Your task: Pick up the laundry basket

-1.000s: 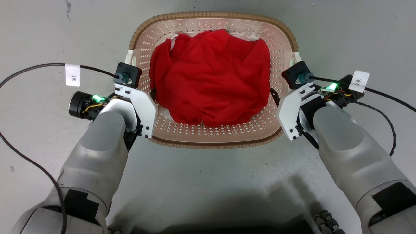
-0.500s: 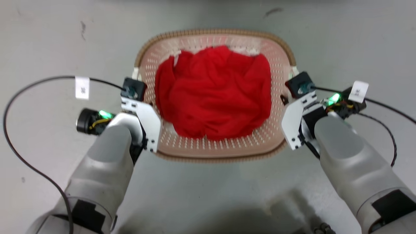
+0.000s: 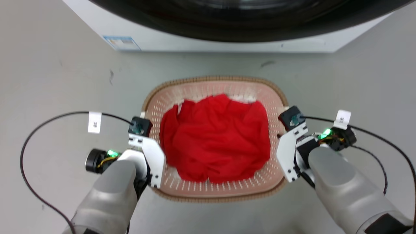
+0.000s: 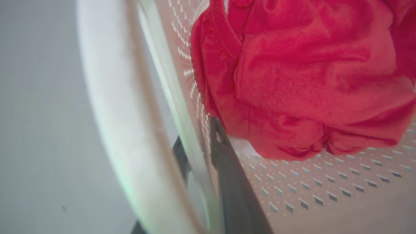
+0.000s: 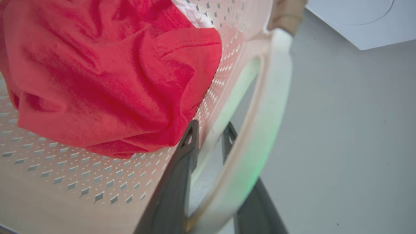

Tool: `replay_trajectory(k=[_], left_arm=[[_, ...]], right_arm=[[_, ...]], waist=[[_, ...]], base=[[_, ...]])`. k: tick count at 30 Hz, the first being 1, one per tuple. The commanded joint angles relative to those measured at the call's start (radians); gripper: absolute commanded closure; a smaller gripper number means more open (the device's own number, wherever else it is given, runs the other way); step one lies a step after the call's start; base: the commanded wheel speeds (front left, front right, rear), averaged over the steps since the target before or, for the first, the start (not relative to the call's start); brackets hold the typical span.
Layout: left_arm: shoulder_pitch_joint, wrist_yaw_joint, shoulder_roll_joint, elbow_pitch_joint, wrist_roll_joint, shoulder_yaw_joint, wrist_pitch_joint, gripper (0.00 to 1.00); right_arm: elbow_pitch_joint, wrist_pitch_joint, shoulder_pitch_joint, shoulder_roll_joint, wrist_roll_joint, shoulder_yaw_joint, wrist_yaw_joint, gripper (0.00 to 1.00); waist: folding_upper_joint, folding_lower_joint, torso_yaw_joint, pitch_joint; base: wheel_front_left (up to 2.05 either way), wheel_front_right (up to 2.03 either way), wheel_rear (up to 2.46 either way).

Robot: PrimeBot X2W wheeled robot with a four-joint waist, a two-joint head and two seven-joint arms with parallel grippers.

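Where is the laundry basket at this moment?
In the head view the laundry basket is central, between the left hand and the right hand, before the washing machine; a red garment lies inside.

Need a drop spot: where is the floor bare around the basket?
Bare: grey floor between the pale pink-beige perforated plastic laundry basket and the white washing machine, and at its near rim between the forearms. Crowded: left gripper, right gripper and black cables at its sides.
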Motion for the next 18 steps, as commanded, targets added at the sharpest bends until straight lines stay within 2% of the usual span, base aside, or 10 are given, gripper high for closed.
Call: replay_trajectory(k=[1,18], left_arm=[[0.011,-0.003,-0.01,-0.012,0.0,-0.01,0.001,1.0],[0.2,-0.003,0.035,-0.11,-0.218,-0.194,0.171,1.0]], right_arm=[[-0.016,-0.003,0.011,0.018,0.001,0.012,0.003,1.0],[-0.068,0.162,0.175,0.021,0.24,0.252,0.007,1.0]], waist=[[0.0,0.0001,0.005,-0.05],[0.0,0.0001,-0.007,-0.348]], base=[[0.0,0.0,0.0],[0.0,0.0,0.0]])
